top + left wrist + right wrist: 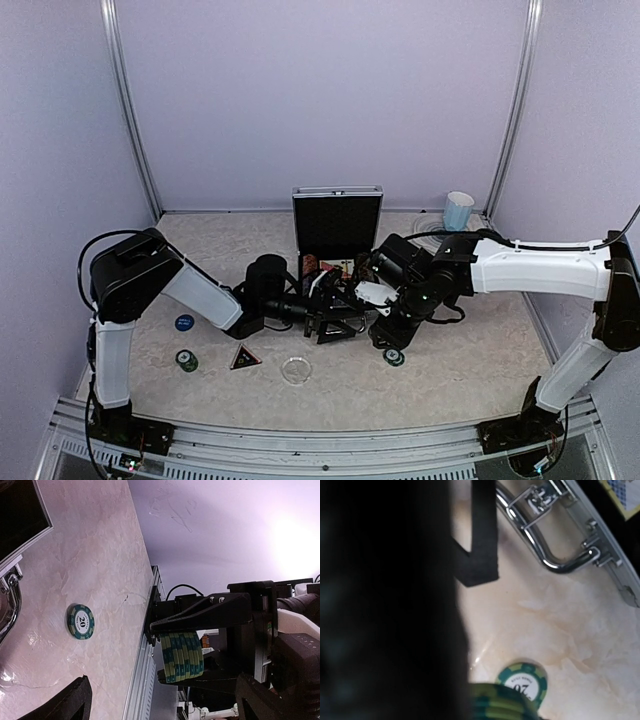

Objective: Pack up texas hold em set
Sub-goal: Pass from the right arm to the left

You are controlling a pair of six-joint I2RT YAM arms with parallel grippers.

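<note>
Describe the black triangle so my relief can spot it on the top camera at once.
Start at the open silver case mid-table and come toward the near edge on the left arm's side. The black triangle lies flat between a green chip stack and a clear disc. It is the only three-cornered piece, dark with red marking.

Left arm (190, 290): white links, black joint housings, thin black cable looped alongside. Right arm (540, 270): same white/black build w/ cable.
</note>
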